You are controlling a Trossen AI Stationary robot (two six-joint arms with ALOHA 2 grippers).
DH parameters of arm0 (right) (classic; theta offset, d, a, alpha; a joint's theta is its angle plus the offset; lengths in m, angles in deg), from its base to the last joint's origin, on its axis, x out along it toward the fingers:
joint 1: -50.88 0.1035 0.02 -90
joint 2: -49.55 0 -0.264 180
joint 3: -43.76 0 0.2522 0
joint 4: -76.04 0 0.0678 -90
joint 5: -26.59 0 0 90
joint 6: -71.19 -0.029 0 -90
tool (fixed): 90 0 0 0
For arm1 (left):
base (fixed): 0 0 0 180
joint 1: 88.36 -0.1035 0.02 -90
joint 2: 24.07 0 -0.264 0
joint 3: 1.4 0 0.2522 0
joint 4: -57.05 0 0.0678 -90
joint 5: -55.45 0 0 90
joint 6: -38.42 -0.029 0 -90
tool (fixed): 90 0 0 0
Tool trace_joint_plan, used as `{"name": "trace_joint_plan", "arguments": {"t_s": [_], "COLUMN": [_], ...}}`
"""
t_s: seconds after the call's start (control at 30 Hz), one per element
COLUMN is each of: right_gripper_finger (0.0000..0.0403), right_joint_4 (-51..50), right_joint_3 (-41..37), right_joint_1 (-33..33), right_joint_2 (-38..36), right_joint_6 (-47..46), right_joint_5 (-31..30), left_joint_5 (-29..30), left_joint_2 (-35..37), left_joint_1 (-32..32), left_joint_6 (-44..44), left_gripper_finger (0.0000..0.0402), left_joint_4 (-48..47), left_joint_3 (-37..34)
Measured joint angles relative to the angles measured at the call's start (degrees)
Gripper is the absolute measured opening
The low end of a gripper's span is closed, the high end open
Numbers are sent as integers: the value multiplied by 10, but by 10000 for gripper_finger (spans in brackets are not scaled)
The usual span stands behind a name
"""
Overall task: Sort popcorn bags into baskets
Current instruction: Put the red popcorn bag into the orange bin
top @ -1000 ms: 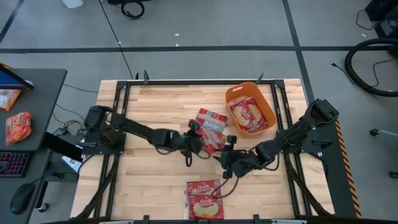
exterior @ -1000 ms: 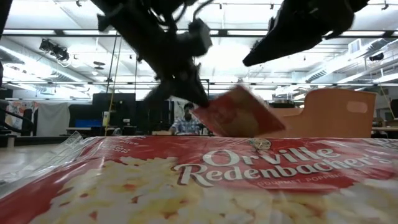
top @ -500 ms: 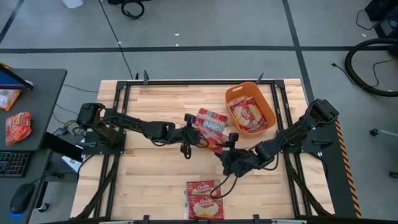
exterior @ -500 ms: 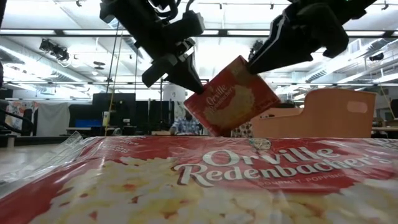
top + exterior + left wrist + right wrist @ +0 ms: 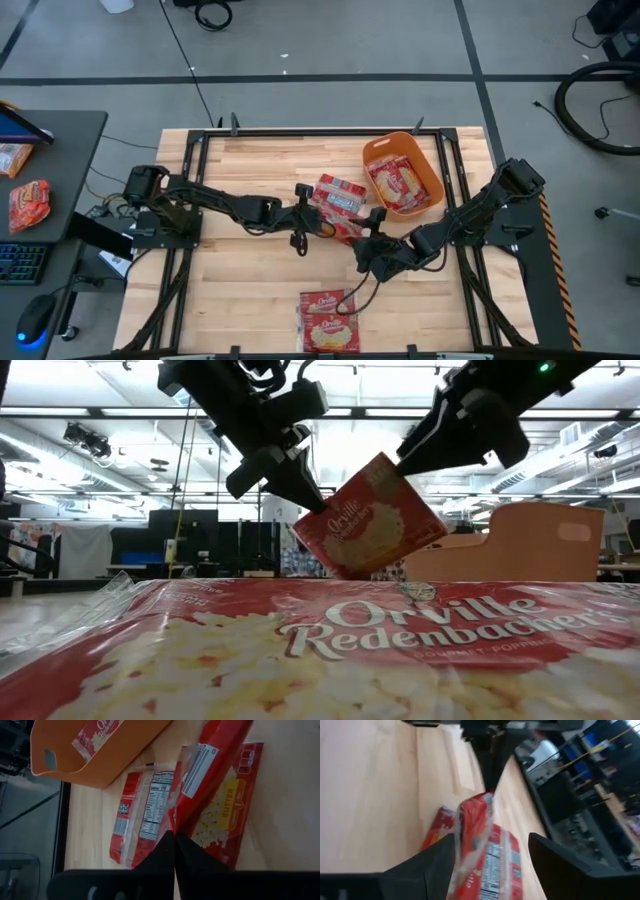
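Between my two grippers, near the middle of the table (image 5: 250, 290), one popcorn bag (image 5: 368, 517) hangs tilted in the air. My left gripper (image 5: 318, 222) is clamped tight on one edge of that bag; the left wrist view shows my two fingers pinched together on the red film. My right gripper (image 5: 368, 240) has its fingers spread wide to either side of the opposite edge, with no grip made.

Step in hand, as I judge it: hand-over of the bag from left to right for transfer to the orange basket (image 5: 385, 150), which lies near my right arm and already contains packets.

Next move calls for:
1. Close my right fingers on the bag.
2. Release the left only after that grip holds.

More packets (image 5: 342, 192) lie beside the basket; another packet (image 5: 328, 318) rests at the table's near edge.
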Motion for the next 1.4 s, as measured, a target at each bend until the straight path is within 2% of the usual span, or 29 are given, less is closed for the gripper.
{"name": "trace_joint_plan", "arguments": {"t_s": [0.2, 0.43, 0.6, 0.87, 0.93, 1.13, 1.3, 1.4], "right_gripper_finger": [249, 235, 179, 51, 27, 26, 37, 35], "right_joint_4": [4, 13, 11, -2, -44, -284, -511, -623], "right_joint_3": [0, -6, -6, -6, 8, 118, 219, 241], "right_joint_1": [-31, -61, -71, -73, -72, -72, -71, -69], "right_joint_2": [3, 3, 3, 0, -4, -11, -13, -13], "right_joint_6": [-40, -62, -69, -76, -89, -190, -360, -476], "right_joint_5": [74, 101, 111, 156, 170, 164, 69, 8], "left_joint_5": [1, -15, -15, -15, -7, 6, -56, -92], "left_joint_2": [0, 0, 0, 5, 19, 68, 75, 66], "left_joint_1": [0, 0, 0, 11, 19, 38, 39, 39], "left_joint_6": [4, 13, 15, 5, 4, 33, 87, 108], "left_gripper_finger": [0, 5, 10, 24, 40, 97, 111, 109], "left_joint_4": [3, 30, 44, 32, 27, -7, -37, -41], "left_joint_3": [0, 0, 0, 0, 1, 1, 1, 1]}}
